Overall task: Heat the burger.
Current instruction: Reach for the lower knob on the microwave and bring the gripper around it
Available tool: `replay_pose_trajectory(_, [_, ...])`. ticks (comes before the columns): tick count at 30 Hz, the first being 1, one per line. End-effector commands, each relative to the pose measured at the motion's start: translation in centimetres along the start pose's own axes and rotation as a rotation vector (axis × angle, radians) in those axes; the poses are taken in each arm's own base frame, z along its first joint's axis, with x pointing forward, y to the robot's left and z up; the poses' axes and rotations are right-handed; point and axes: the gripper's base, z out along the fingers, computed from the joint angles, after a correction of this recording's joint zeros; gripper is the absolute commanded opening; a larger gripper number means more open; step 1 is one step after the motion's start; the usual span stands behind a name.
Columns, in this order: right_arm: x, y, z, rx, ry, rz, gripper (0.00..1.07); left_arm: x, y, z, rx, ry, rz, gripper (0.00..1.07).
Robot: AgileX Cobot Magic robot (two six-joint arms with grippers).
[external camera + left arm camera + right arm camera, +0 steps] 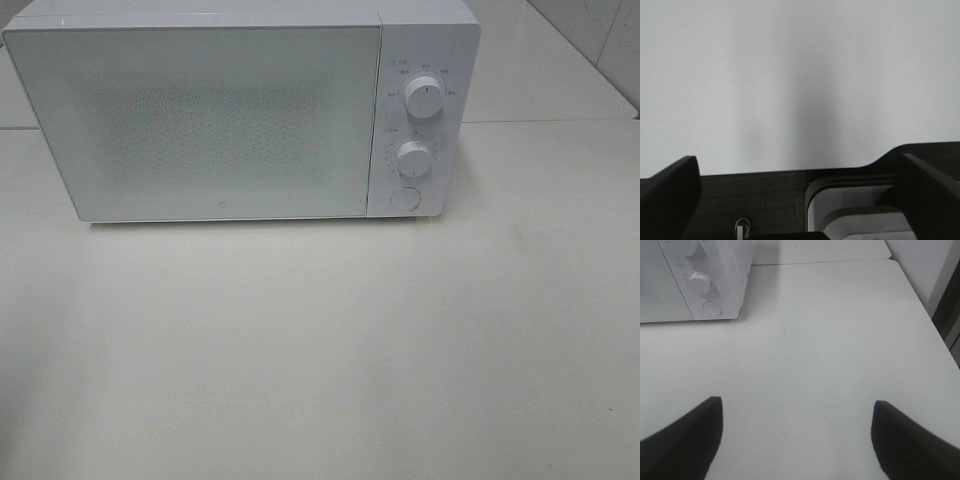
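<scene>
The burger is out of view in every frame. A white microwave stands at the back of the white table with its door shut; it also shows in the right wrist view as the microwave, off to one side. My left gripper is open, its dark fingers wide apart over bare white surface. My right gripper is open too, its dark fingertips spread above the bare tabletop, well short of the microwave. Neither gripper appears in the exterior high view.
On the microwave's right panel are two round knobs and a round button. A seam between table sections runs behind. A table edge drops off beside a grey wall. A white and black robot base part lies under the left gripper.
</scene>
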Motion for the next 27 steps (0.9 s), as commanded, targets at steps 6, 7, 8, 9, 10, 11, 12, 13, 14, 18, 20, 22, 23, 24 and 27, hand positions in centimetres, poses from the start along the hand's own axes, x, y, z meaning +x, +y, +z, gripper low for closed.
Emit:
replay_pose_trajectory(6, [0.2, 0.0, -0.3, -0.002, -0.032, 0.004, 0.76, 2.3, -0.1, -2.1, -0.012, -0.223, 0.013, 1.00])
replay_pose_trajectory(7, [0.2, 0.0, -0.3, -0.002, -0.032, 0.004, 0.76, 2.3, -0.1, -2.1, -0.012, -0.223, 0.013, 1.00])
replay_pose_trajectory(8, [0.2, 0.0, -0.3, -0.002, -0.032, 0.004, 0.76, 2.5, -0.2, -2.4, -0.013, -0.248, 0.015, 1.00])
replay_pose_trajectory(9, [0.2, 0.0, -0.3, -0.002, -0.032, 0.004, 0.76, 3.0, -0.3, -2.9, -0.012, -0.293, 0.016, 1.00])
replay_pose_trajectory(10, [0.2, 0.0, -0.3, -0.002, -0.032, 0.004, 0.76, 3.0, -0.3, -2.9, -0.012, -0.293, 0.016, 1.00])
replay_pose_trajectory(11, [0.2, 0.0, -0.3, -0.002, -0.032, 0.004, 0.76, 3.5, -0.4, -3.4, -0.007, -0.340, 0.016, 1.00])
replay_pose_trajectory(12, [0.2, 0.0, -0.3, -0.002, -0.032, 0.004, 0.76, 3.8, -0.5, -3.7, 0.000, -0.366, 0.014, 1.00])
replay_pose_trajectory(13, [0.2, 0.0, -0.3, -0.002, -0.032, 0.004, 0.76, 3.8, -0.5, -3.7, 0.000, -0.366, 0.014, 1.00])
replay_pose_trajectory(14, [0.2, 0.0, -0.3, -0.002, -0.032, 0.004, 0.76, 4.4, -0.6, -4.2, 0.012, -0.414, 0.013, 1.00])
replay_pose_trajectory(18, [0.2, 0.0, -0.3, -0.002, -0.032, 0.004, 0.76, 5.4, -0.8, -5.0, 0.025, -0.504, 0.014, 1.00])
replay_pose_trajectory(20, [0.2, 0.0, -0.3, -0.002, -0.032, 0.004, 0.76, 5.9, -0.9, -5.3, 0.029, -0.541, 0.016, 1.00])
replay_pose_trajectory(22, [0.2, 0.0, -0.3, -0.002, -0.032, 0.004, 0.76, 6.3, -1.0, -5.6, 0.033, -0.572, 0.017, 1.00])
replay_pose_trajectory(23, [0.2, 0.0, -0.3, -0.002, -0.032, 0.004, 0.76, 6.6, -1.0, -5.7, 0.032, -0.589, 0.018, 1.00])
replay_pose_trajectory(24, [0.2, 0.0, -0.3, -0.002, -0.032, 0.004, 0.76, 6.9, -1.0, -5.9, 0.030, -0.615, 0.021, 1.00])
replay_pose_trajectory(27, [0.2, 0.0, -0.3, -0.002, -0.032, 0.004, 0.76, 7.1, -1.0, -6.0, 0.029, -0.625, 0.022, 1.00])
